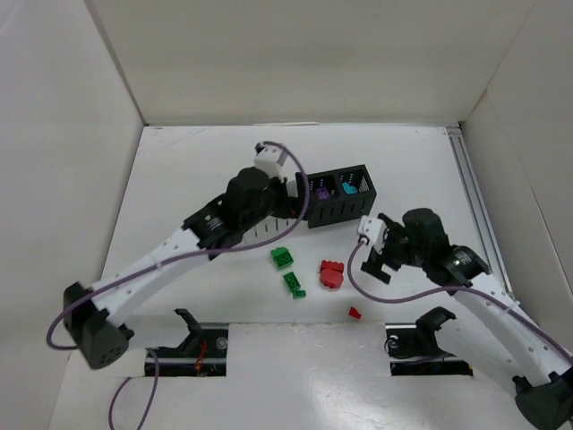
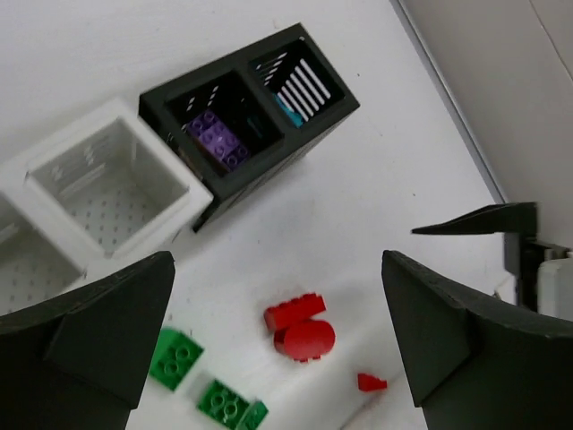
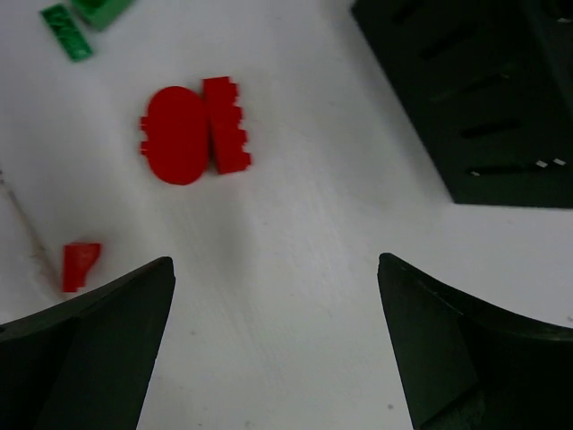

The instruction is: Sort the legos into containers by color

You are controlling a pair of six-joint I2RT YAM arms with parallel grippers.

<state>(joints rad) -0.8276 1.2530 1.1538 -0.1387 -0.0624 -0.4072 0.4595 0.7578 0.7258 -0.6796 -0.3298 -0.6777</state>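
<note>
Both my hands are spread wide and empty: the left gripper (image 2: pixel 277 269) hangs near the bins, and the right gripper (image 3: pixel 275 264) sits low over the table (image 3: pixel 295 179), just right of the red pieces. Already sorted, I count one purple brick (image 2: pixel 219 139) in the left cell of the black bin (image 2: pixel 269 175) and one teal brick (image 2: pixel 286 109) in its right cell. The white bin (image 2: pixel 166 148) to its left shows nothing inside. Loose and nearer lie three reds: a red brick (image 2: pixel 294 311) touching a round red piece (image 2: pixel 306 340), and a tiny red wedge (image 2: pixel 371 382) set apart. There are also two green bricks (image 2: pixel 175 358) (image 2: pixel 224 400), the nearer perhaps two stuck together. Closing on the touching reds could shove one away or lift both crooked. The wedge may slip, and my arms could clash over so tight a patch.
</note>
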